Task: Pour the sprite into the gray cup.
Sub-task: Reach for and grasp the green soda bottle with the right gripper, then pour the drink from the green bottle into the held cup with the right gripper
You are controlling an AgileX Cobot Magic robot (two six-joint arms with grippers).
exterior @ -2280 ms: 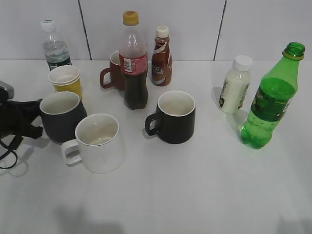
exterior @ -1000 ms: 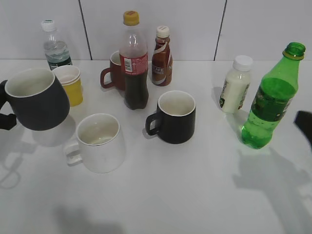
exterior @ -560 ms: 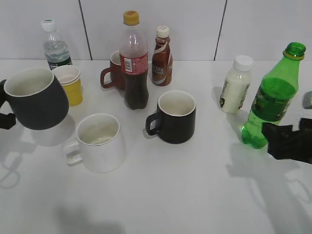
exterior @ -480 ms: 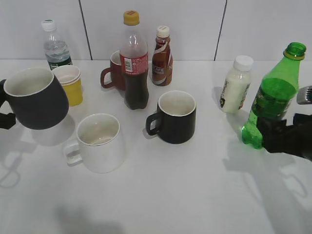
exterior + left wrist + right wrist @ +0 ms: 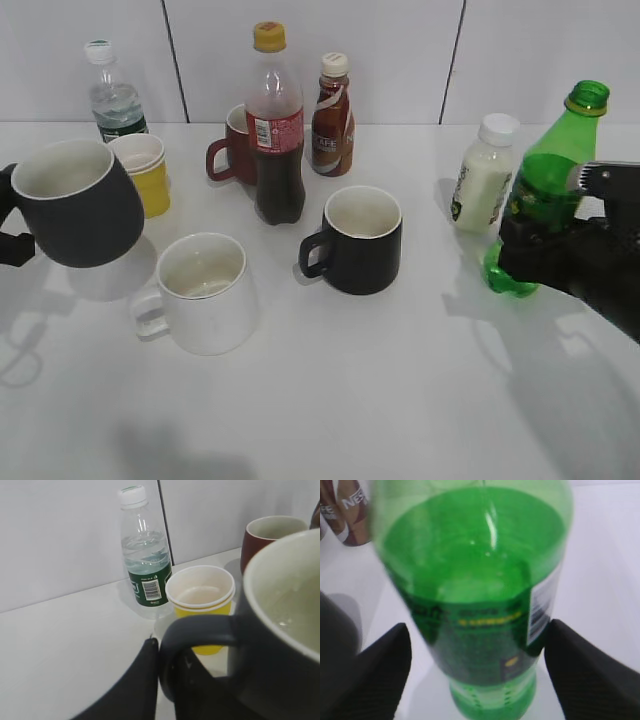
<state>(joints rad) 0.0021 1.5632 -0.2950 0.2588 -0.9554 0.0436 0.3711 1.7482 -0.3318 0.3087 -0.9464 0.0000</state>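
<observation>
The gray cup (image 5: 80, 215) hangs above the table at the far left, upright and empty, whitish inside. My left gripper (image 5: 12, 245) is shut on its loop handle; the left wrist view shows the fingers (image 5: 162, 665) pinching the handle of the cup (image 5: 280, 630). The sprite (image 5: 545, 185), an uncapped green bottle about half full, leans to the right at the table's right side. My right gripper (image 5: 535, 255) is closing around its lower body. In the right wrist view the bottle (image 5: 475, 580) fills the space between the two black fingers (image 5: 477, 650).
A white mug (image 5: 205, 295) and a glossy black mug (image 5: 360, 240) stand mid-table. Behind them are a cola bottle (image 5: 277, 130), a brown coffee bottle (image 5: 330, 120), a red mug (image 5: 235, 150), yellow paper cups (image 5: 140, 170) and a water bottle (image 5: 112, 95). A white milk bottle (image 5: 482, 175) stands just left of the sprite.
My left gripper lifted the gray cup off the table and holds it still. My right gripper came in from the right, began closing on the sprite, and shifted it slightly left.
</observation>
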